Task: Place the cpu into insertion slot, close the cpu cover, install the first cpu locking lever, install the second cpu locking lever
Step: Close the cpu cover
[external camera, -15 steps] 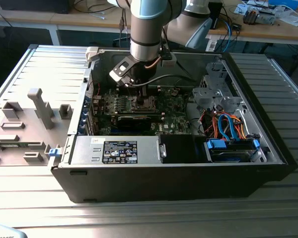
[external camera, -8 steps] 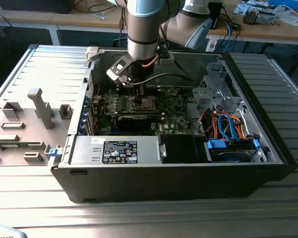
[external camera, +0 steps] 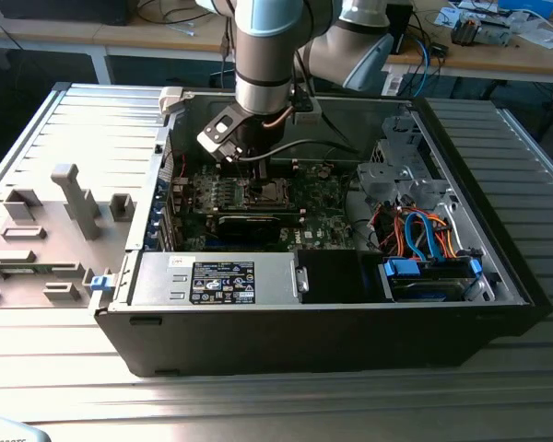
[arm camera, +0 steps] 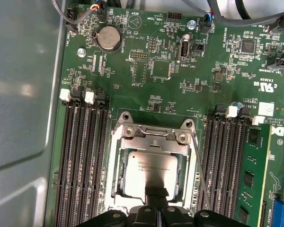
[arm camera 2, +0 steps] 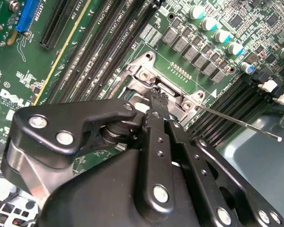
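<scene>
The jaws are pinched closed with nothing between them, their tips down at the edge of the cpu cover (arm camera: 154, 144), which lies over the cpu (arm camera: 149, 172) seated in the insertion slot (external camera: 267, 191) just beneath them, a thin locking lever (arm camera: 201, 175) standing free beside them.

Dull silvery metal cpu (arm camera: 149, 171), shiny metal cpu cover (arm camera: 151, 141), matt black pincer (arm camera: 156, 193)

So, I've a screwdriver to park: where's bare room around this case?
Free: ribbed grey metal table in front of the black computer case and at the exterior view's right. Crowded: green motherboard around the black gripper, between long black memory slots.
</scene>
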`<state>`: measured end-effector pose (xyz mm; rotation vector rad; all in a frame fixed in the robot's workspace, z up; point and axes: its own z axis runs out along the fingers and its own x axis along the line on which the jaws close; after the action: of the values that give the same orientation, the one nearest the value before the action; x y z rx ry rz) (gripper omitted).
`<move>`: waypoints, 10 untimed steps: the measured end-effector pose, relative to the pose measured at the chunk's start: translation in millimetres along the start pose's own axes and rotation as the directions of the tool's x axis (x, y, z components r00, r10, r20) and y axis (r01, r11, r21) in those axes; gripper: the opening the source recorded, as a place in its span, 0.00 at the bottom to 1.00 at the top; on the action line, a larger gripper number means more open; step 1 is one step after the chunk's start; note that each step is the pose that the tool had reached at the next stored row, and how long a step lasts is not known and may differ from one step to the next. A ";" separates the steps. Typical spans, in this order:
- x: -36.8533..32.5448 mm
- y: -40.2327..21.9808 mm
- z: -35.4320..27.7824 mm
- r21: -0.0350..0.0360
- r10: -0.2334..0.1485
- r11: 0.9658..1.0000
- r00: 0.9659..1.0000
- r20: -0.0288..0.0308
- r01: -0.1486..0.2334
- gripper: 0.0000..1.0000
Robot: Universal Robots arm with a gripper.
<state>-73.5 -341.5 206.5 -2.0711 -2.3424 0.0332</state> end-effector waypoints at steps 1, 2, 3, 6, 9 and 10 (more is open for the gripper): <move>-0.1 0.0 0.9 0.000 -0.001 1.000 1.000 0.000 0.001 0.11; -0.1 -0.1 1.5 0.001 -0.001 1.000 1.000 0.001 0.001 0.11; -0.1 -0.1 1.6 0.000 -0.002 1.000 1.000 0.001 0.002 0.11; 0.2 0.4 -0.3 -0.001 -0.007 1.000 1.000 -0.001 0.007 0.11; -0.9 7.1 -4.3 0.004 -0.007 1.000 1.000 0.000 0.007 0.11; -1.2 9.7 -4.6 0.007 -0.007 1.000 1.000 -0.001 0.007 0.11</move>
<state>-63.7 -341.5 210.9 -2.0593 -2.3457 0.0404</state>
